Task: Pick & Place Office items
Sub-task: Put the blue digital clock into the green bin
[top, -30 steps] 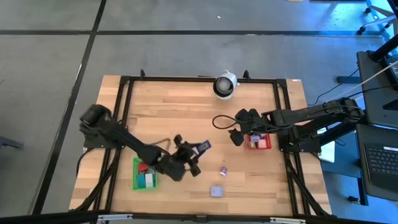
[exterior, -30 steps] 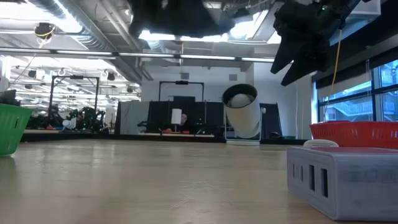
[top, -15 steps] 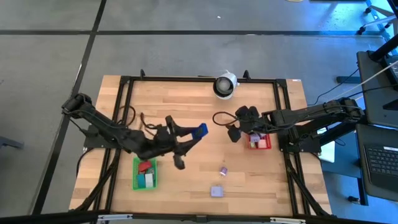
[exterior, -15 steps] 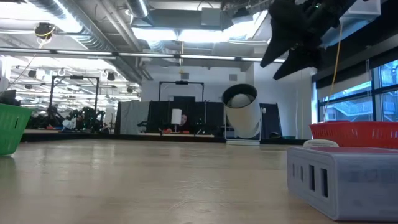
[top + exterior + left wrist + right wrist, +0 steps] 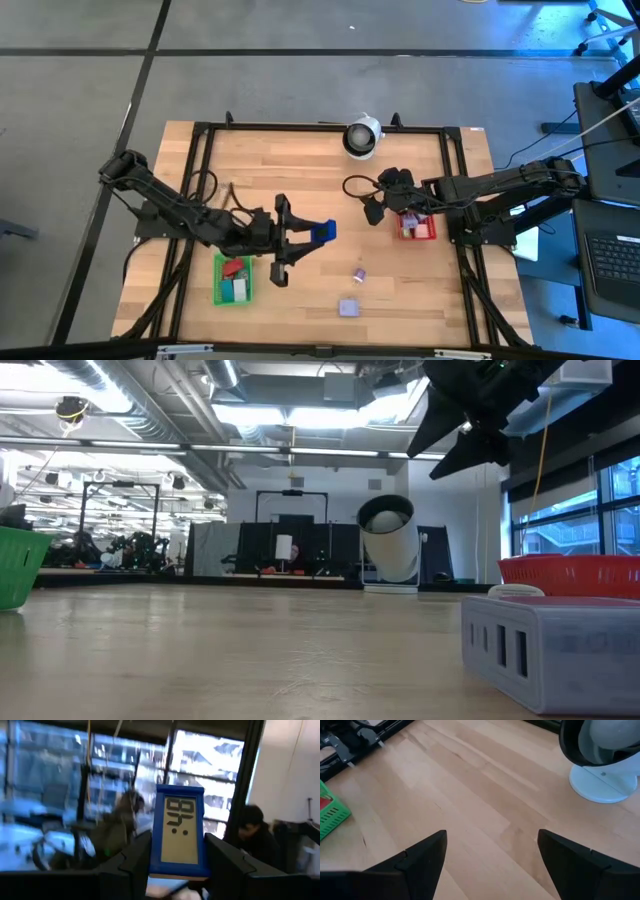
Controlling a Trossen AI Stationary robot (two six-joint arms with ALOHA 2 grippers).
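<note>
My left gripper (image 5: 312,236) hovers over the table's middle, right of the green bin (image 5: 233,279), shut on a blue-framed little digital display (image 5: 322,232). In the left wrist view the display (image 5: 178,831) faces the camera with the room behind it. My right gripper (image 5: 371,207) hangs open and empty left of the red bin (image 5: 416,228); its wrist view shows bare wood between the fingers (image 5: 492,851). A lavender block (image 5: 348,307) and a smaller lavender piece (image 5: 359,272) lie on the table toward the near edge. The green bin holds red and teal pieces. My left gripper pinches the blue display between its two fingers (image 5: 134,865), one on each side edge of the frame's lower half (image 5: 156,862). The fingers reach roughly level toward the table's right. The display is lifted clear of the table and stands upright in the hold.
The round white-and-black device (image 5: 361,137) stands at the far edge, between the arms. The table's black frame rails (image 5: 200,160) run along its left and right sides. In the low view the lavender block (image 5: 555,650) looms in front of the red bin (image 5: 570,572). Bare wood lies between the bins.
My left arm has risen out of the low view, carrying the blue display up clear of the table while it stays over the middle. My right gripper has drifted slightly up and toward the far edge, still open.
</note>
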